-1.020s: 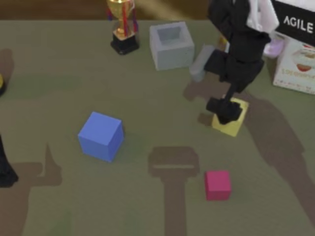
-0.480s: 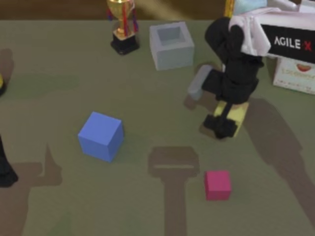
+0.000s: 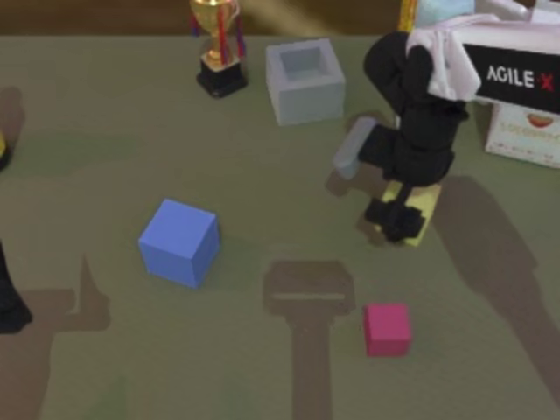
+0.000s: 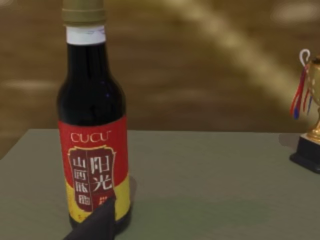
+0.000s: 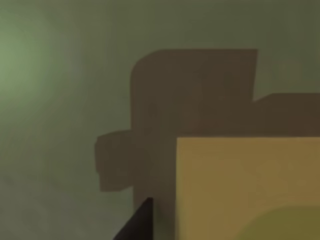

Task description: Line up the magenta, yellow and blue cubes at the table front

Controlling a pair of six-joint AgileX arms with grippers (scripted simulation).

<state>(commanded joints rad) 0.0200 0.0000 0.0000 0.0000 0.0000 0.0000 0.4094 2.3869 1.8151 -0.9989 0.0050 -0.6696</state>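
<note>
One cube in hand: right gripper (image 3: 398, 219) sits down over the yellow cube (image 3: 418, 213); its finger state can't be told.
Seat both fingers squarely on opposite faces before you lift.

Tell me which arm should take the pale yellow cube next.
Right. Its tool sits directly over the pale yellow matte cube on the olive-green table's right side. The left arm is parked at the left edge, far from it.
</note>
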